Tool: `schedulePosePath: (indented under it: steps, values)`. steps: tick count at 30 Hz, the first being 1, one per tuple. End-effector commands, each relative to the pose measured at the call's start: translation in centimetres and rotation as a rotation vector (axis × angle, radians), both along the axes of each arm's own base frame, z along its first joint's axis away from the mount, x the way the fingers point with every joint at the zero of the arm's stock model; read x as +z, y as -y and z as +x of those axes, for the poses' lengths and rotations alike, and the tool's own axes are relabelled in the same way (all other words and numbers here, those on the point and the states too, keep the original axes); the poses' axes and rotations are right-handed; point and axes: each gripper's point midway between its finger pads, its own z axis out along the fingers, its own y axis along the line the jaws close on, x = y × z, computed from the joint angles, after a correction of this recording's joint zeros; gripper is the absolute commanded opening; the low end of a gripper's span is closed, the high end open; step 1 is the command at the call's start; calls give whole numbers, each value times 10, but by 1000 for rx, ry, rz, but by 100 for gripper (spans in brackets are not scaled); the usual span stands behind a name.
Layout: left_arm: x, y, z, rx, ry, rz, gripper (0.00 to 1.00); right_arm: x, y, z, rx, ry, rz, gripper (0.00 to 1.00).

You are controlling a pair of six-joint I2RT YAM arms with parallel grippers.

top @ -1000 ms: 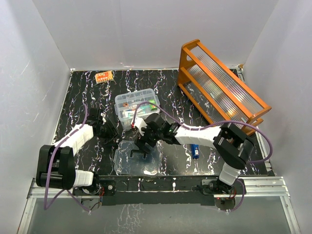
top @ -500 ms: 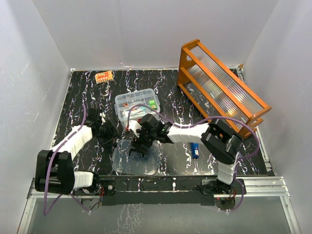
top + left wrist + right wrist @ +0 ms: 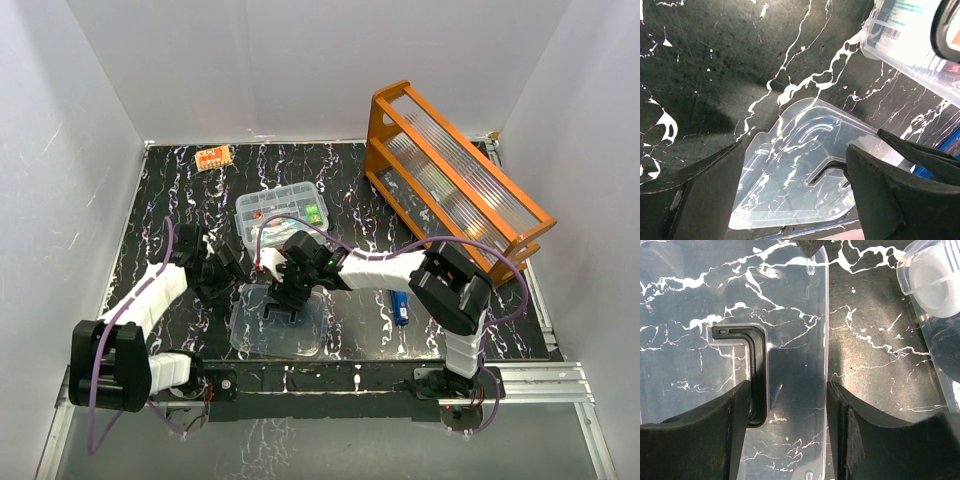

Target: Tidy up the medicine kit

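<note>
The medicine kit box [image 3: 283, 213], clear and full of small items, stands open at mid-table; its corner shows in the left wrist view [image 3: 910, 45] and the right wrist view [image 3: 935, 300]. Its clear lid [image 3: 278, 322] lies flat on the table in front of it, with the dark handle [image 3: 757, 370] facing up. My right gripper [image 3: 286, 290] is closed on the lid's far side [image 3: 790, 315], one finger over the handle and the other just outside the lid's edge. My left gripper [image 3: 224, 274] is open at the lid's far left corner [image 3: 790, 170], holding nothing.
A large orange wooden rack [image 3: 450, 175] with ribbed clear panels stands at the back right. A small orange blister pack [image 3: 213, 156] lies at the far left. A blue item [image 3: 400, 308] lies right of the lid, near the right arm.
My right gripper has moved down to the lid and closed on it. My left gripper has edged toward the lid's corner.
</note>
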Motion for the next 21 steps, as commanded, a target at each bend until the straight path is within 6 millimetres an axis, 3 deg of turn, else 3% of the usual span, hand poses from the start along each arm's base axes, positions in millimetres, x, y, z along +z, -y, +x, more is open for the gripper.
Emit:
schedulePosePath:
  steps: [1, 11, 21]
  values:
    - [0, 2, -10, -7, -4, -18, 83, 9, -1, 2, 39, 25, -2, 32]
    - [1, 22, -18, -71, 40, -140, 96, 33, -2, 5, 66, -9, 85, 31]
    - [5, 18, -21, -48, 61, -122, 99, 45, 1, 15, 48, -18, 126, 30]
